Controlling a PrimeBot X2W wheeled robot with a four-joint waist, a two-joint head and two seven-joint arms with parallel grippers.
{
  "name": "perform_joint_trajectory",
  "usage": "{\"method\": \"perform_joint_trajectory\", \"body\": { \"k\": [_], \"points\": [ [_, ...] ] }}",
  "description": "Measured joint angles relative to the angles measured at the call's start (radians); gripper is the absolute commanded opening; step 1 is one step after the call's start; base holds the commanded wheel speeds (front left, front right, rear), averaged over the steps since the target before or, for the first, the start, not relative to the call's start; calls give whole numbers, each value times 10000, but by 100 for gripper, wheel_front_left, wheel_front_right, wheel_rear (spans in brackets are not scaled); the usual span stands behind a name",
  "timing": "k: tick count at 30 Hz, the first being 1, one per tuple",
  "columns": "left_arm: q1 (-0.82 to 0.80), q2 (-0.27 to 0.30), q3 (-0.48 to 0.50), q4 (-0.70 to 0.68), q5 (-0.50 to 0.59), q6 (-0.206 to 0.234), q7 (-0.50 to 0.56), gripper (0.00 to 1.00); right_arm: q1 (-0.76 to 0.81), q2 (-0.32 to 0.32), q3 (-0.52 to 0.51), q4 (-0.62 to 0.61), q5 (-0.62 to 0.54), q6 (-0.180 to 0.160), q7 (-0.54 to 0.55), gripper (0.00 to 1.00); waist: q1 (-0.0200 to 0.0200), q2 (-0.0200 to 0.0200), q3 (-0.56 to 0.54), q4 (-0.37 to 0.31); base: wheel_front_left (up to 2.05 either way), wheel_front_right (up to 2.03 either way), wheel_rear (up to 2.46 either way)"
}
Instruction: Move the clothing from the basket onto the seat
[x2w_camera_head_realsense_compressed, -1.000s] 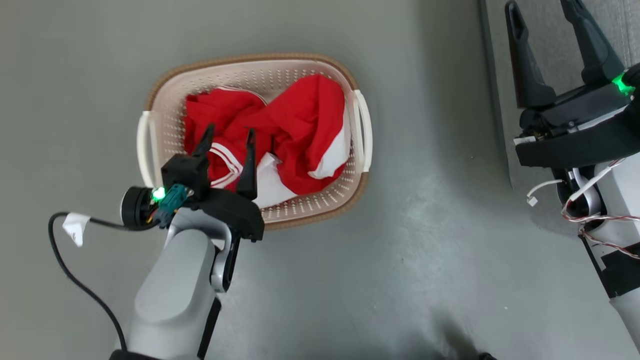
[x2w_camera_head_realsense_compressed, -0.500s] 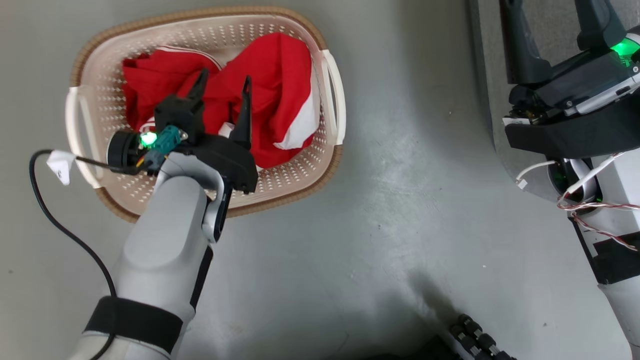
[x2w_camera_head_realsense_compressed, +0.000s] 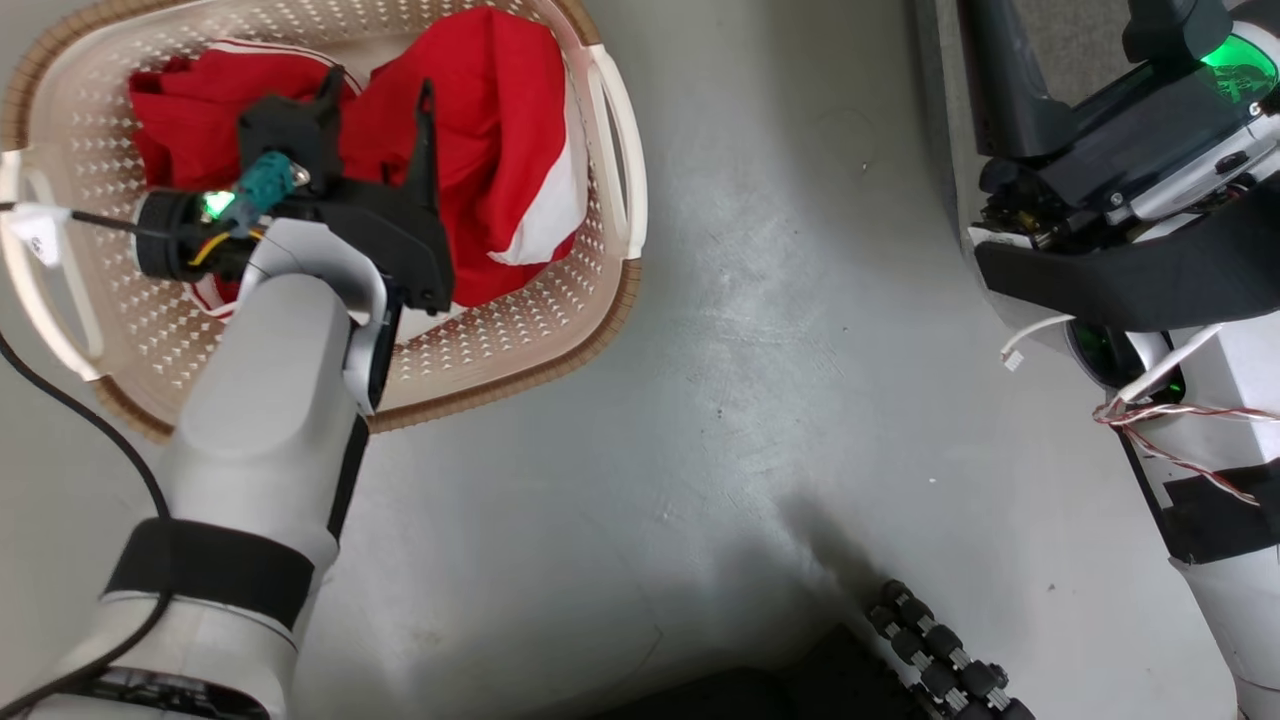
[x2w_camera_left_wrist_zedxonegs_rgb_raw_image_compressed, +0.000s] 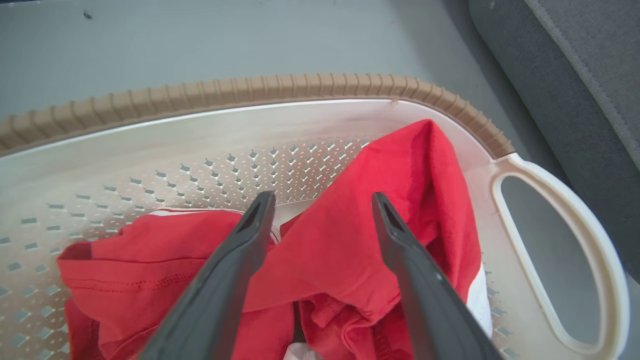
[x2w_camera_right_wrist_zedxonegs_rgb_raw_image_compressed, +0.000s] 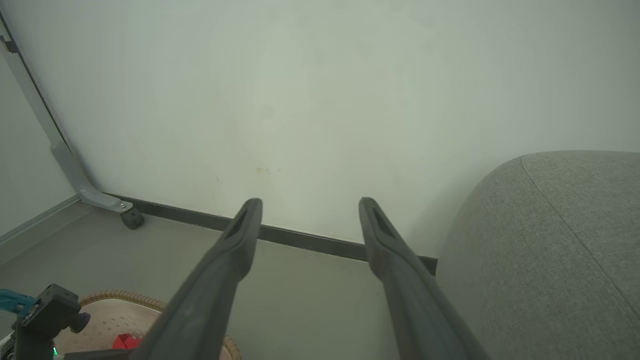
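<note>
Soft bright red fabric clothing with white panels (x2w_camera_head_realsense_compressed: 500, 120): heaped inside the cream-white perforated plastic basket with a brown woven-look rim (x2w_camera_head_realsense_compressed: 560, 352), which stands on the grey floor (x2w_camera_head_realsense_compressed: 750, 400) near the large grey upholstered seat (x2w_camera_right_wrist_zedxonegs_rgb_raw_image_compressed: 550, 250). Left gripper (x2w_camera_left_wrist_zedxonegs_rgb_raw_image_compressed: 322, 197): fingers spread wide over the red heap, nothing pinched. Right gripper (x2w_camera_right_wrist_zedxonegs_rgb_raw_image_compressed: 311, 202): fingers spread, empty, raised beside the seat's rounded edge.

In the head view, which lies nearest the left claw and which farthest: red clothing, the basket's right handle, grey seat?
1. clothing, right at the left gripper, under its tips.
2. right handle of the basket, to the right of the pile.
3. seat, at the far right.
</note>
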Motion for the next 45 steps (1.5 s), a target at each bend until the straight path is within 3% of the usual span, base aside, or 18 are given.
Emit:
{"method": "perform_joint_trajectory", "body": {
  "k": [10, 20, 21, 22, 23, 33, 45],
  "points": [
    [-733, 127, -10, 713, 13, -257, 447, 100, 2, 180, 19, -123, 6, 88, 0, 100, 0, 0, 552, -329, 0, 0, 0],
    [-1096, 316, -109, 1461, 104, -171, 805, 100, 14, 431, 52, -38, 36, 176, 0, 100, -1, -1, 895, -598, 0, 0, 0],
    [-1095, 272, -127, 1517, 104, -173, 834, 93, 14, 433, 35, -2, 36, 176, 0, 100, -1, -1, 901, -606, 0, 0, 0],
    [-1093, 222, -150, 1574, 105, -173, 836, 33, 14, 433, 12, 44, 36, 176, 0, 100, -1, -1, 897, -607, 0, 0, 0],
    [-1080, 184, -186, 1641, 132, -173, 836, 0, 14, 433, -6, 111, 36, 176, 0, 100, -1, -1, 878, -604, 0, 0, 0],
    [-672, -105, -69, 1835, -29, -192, 117, 0, 12, 437, -121, 796, 36, 190, 0, 100, -1, -1, 321, -470, 0, 0, 0],
    [55, -314, -265, 1766, -219, -493, -382, 0, 396, 67, -314, 1992, 35, 236, 0, 100, -2, -1, -1094, -11, 0, 0, 0]
  ]
}}
